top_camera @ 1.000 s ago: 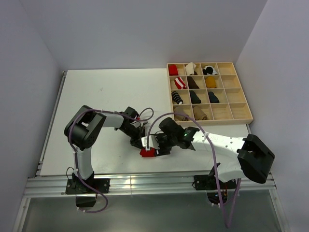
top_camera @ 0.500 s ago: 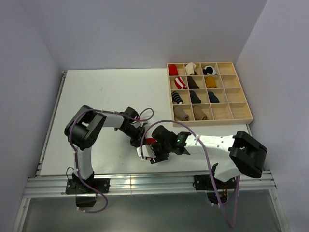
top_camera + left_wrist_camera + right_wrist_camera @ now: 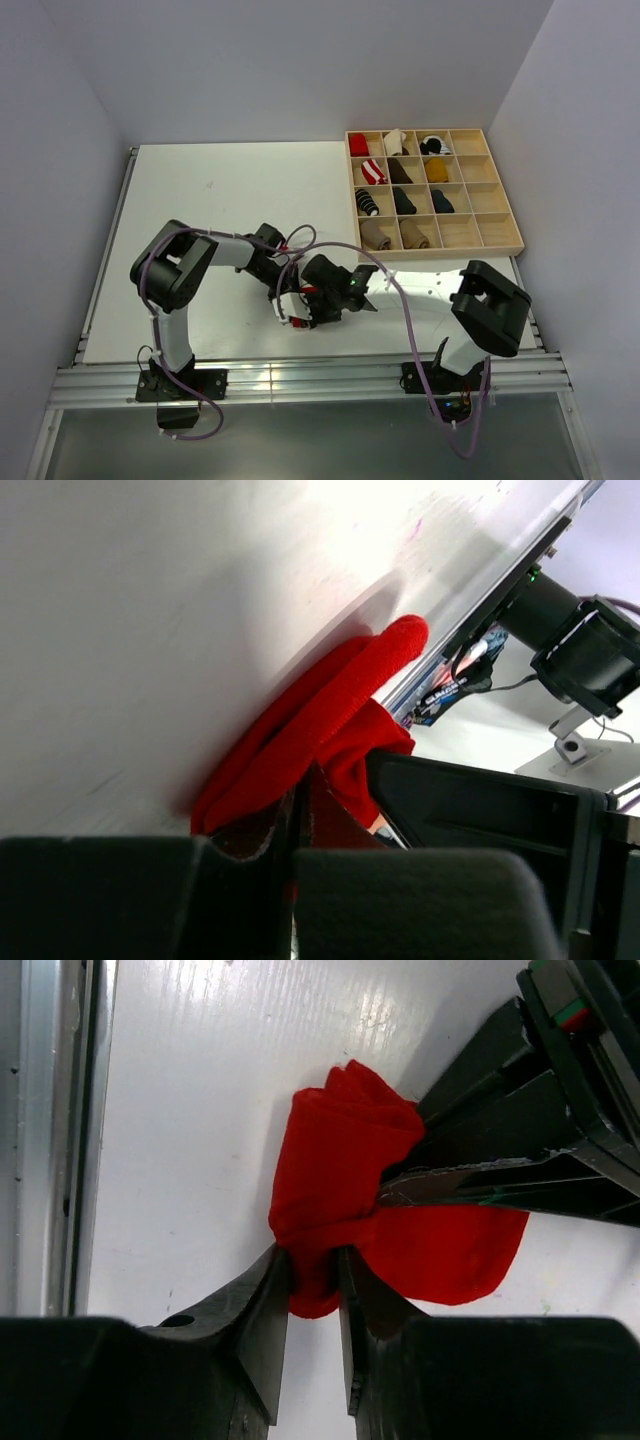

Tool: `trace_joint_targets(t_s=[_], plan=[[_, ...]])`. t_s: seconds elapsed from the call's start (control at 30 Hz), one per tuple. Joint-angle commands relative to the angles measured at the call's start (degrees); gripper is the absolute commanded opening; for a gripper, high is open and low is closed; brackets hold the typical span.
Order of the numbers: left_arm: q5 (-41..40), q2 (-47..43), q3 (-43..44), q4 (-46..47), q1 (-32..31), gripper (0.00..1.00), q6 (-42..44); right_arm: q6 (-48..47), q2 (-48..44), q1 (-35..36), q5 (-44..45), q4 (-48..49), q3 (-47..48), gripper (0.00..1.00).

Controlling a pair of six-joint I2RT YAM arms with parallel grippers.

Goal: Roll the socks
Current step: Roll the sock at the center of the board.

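Near the front edge of the tabletop [image 3: 200, 200], the red sock [image 3: 340, 1150] sits bunched, the left claw [image 3: 300, 815] clenched on one end and the right claw [image 3: 312, 1260] pinching a thin fold. If the two pull apart, that fold could slip out and undo the roll.

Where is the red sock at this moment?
In the top view the red sock lies on the table near its front edge, held between the left gripper and right gripper.

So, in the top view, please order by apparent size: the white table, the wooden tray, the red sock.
1. white table
2. wooden tray
3. red sock, mostly hidden in this view
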Motion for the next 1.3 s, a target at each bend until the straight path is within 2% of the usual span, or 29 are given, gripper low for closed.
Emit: trace_joint_targets(t_s=[0.0,0.3,0.63,0.73,0.77,0.9,1.1,1.2,1.27], plan=[[-12.6,0.5,-3.7,-0.7,-0.7,0.07,-1.3,0.8,2.9,-2.6,-4.3,-6.6,5.9,0.27],[-13.7,-7.1,-5.5,7.6,-0.2,0.3,-9.6,-1.7,13.2,-11.3,-17.0,-25.6,17.5,0.24],[-20.5,-18.6,-9.9,14.3,3.4,0.36,-14.0,-2.2,16.6,-12.6,-17.3,-28.9,20.5,0.24],[-24.8,-21.5,-11.3,13.1,3.7,0.34,-13.6,-2.1,17.6,-12.6,-17.4,-30.3,21.8,0.24],[-28.9,-22.9,-12.0,12.9,3.8,0.34,-14.1,-2.2,18.5,-12.5,-17.5,-30.9,23.1,0.24],[-33.9,-35.4,-20.2,17.5,5.9,0.35,-18.6,-2.5,21.2,-12.6,-17.8,-34.1,26.1,0.24],[-45.4,-54.1,-26.6,15.6,6.9,0.4,-21.6,-3.3,28.6,-13.2,-19.2,-42.0,33.9,0.23],[-47.9,-61.5,-29.1,16.4,6.9,0.41,-22.2,-3.3,32.4,-13.5,-19.6,-45.3,37.8,0.23],[-46.7,-64.9,-30.8,19.3,6.7,0.41,-20.5,-3.5,35.3,-13.8,-20.2,-47.8,40.6,0.23]])
